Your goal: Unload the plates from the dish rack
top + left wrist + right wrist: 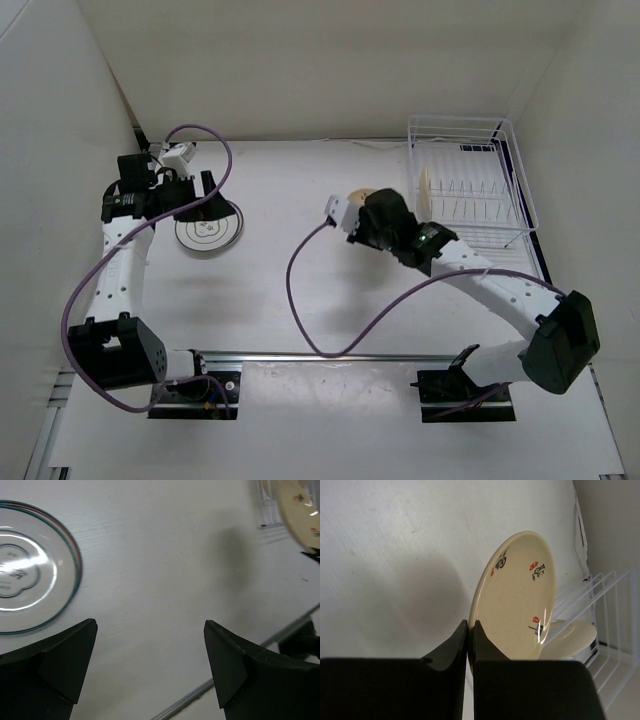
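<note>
A: Right gripper (470, 625), pinching what?
B: Rim of glossy beige round plate (520, 595), held on edge, left of white wire dish rack (480, 190).
A: Left gripper (150, 624)?
B: Spread wide, near white dark-rimmed round plate (30, 565) lying flat.

Bare white tabletop (280, 190) lies open between the flat, dark-rimmed white round plate (205, 238) and the beige round plate (520, 600) pinched in the right gripper (469, 624); the white wire dish rack (480, 215) blocks the far right.

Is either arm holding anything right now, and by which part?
The right gripper is shut on the beige plate, its fingers pinching the plate's rim. The left gripper is open and holds nothing.
</note>
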You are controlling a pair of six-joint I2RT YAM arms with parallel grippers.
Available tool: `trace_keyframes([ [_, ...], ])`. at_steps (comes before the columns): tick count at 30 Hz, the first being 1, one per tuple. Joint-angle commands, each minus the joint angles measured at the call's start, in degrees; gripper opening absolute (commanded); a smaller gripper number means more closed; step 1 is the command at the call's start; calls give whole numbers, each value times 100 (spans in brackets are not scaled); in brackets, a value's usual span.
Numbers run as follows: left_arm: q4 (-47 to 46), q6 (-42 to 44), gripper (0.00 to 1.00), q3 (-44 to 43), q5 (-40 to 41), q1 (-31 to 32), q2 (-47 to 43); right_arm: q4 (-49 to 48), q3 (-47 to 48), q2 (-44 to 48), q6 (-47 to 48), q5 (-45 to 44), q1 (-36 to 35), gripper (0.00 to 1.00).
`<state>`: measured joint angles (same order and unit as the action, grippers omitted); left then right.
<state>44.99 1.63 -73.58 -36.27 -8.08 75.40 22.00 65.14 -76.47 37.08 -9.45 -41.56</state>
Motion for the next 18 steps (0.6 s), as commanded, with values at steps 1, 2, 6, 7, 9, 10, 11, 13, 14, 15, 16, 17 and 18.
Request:
trace_keyframes([
  [1, 220, -206, 99, -78, -1477, 17, 142, -923, -640, 202, 1318, -1127, -492, 0],
  [2, 220, -207, 99, 1, -1697, 17, 194, -1039, -765, 202, 1459, -1242, -693, 0],
  [6, 141, -479, 99, 273, -2322, 17, 466, -1224, -969, 202, 1609, -1366, -993, 0],
  [7, 54, -610, 99, 352, -2549, 17, 519, -1346, -1021, 202, 1679, -1436, -1090, 0],
  [9, -130, -786, 99, 467, -2762, 17, 695, -1461, -1100, 202, 1767, -1524, -1196, 0],
  [10, -209, -961, 99, 572, -2910, 17, 757, -1514, -1161, 202, 1768, -1585, -1283, 0],
  [11, -262, -1024, 99, 573, -2973, 17, 914, -1514, -1110, 202, 1768, -1586, -1284, 0],
  [13, -316, -1173, 99, 573, -3087, 17, 1064, -1514, -1004, 202, 1540, -1586, -1433, 0],
  [14, -316, -1174, 99, 573, -3088, 17, 1135, -1514, -882, 150, 1487, -1534, -1486, 0],
  [15, -377, -1243, 99, 573, -3088, 17, 1257, -1453, -811, 97, 1434, -1533, -1486, 0],
  [16, -377, -1313, 99, 521, -3140, 17, 1319, -1453, -723, 97, 1303, -1472, -1556, 0],
  [17, -377, -1314, 99, 520, -3140, 17, 1372, -1366, -566, 27, 1241, -1472, -1618, 0],
  [18, -438, -1366, 99, 459, -3140, 17, 1477, -1365, -503, -34, 1240, -1472, -1618, 0],
])
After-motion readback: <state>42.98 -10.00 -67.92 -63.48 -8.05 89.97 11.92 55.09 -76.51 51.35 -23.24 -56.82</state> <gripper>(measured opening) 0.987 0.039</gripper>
